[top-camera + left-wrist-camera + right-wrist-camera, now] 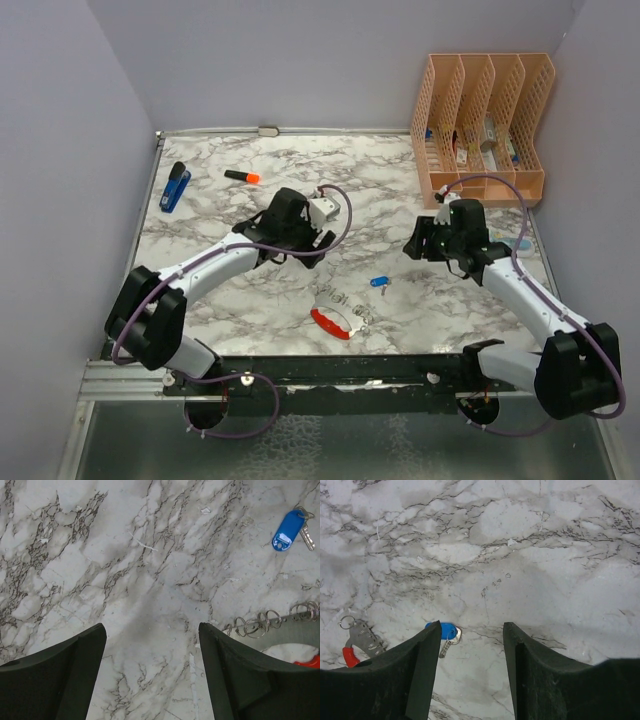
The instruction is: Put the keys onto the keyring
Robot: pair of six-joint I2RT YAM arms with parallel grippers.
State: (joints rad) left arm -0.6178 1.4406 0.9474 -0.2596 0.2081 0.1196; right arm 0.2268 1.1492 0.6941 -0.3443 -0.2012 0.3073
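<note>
Top external view shows the keyring (335,318) lying on the marble table (260,300) close to the front edge, its red side toward that edge. The blue key (379,282) lies near it on the right, not touching. The left gripper (152,630) has its fingers spread and holds nothing. The right gripper (471,625) is also spread and empty, just beside the blue key.

A lab test booth is suggested: a marbled worktop (400,190) enclosed by plain walls (300,60), an office organiser (485,120) at its far right corner.
</note>
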